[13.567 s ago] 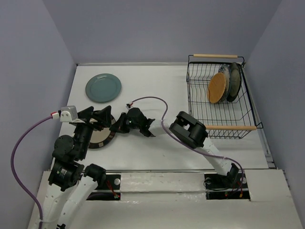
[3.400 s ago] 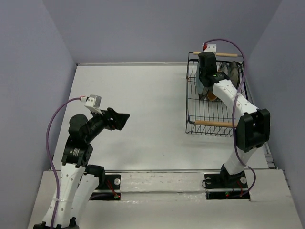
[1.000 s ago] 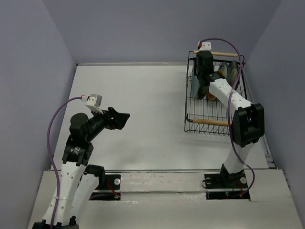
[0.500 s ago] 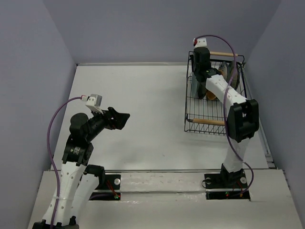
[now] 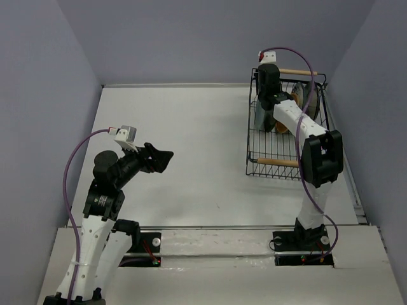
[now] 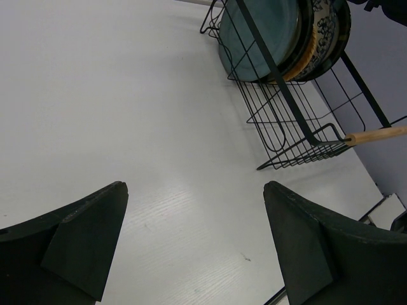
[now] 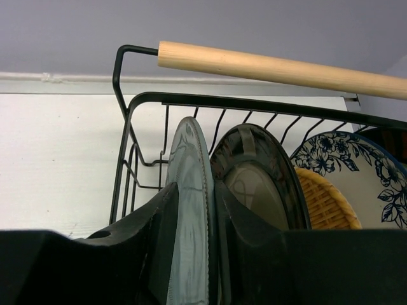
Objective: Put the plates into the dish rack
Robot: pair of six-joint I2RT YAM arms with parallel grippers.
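The black wire dish rack [image 5: 280, 155] stands at the back right, with several plates upright in it. My right gripper [image 5: 266, 95] reaches down into its far left end. In the right wrist view the teal plate [image 7: 191, 210] stands on edge between the fingers of the right gripper [image 7: 194, 187], which are slightly parted; a strip of the plate's face shows beside the left finger. Behind it lean a dark striped-rimmed plate [image 7: 254, 184], the woven orange-tan plate [image 7: 321, 203] and the blue floral plate [image 7: 356, 171]. My left gripper [image 5: 166, 155] hovers wide open and empty over the table [image 6: 127, 95].
The rack's wooden rod handles sit at its far end [image 7: 280, 67] and its near end [image 5: 280, 163]. Grey walls close the table in at the back and on both sides. From the left wrist, the rack [image 6: 286, 108] lies far ahead to the right.
My right gripper has moved a long way toward the rack's far left corner with the teal plate, and its jaws have loosened. The left arm has moved lower.
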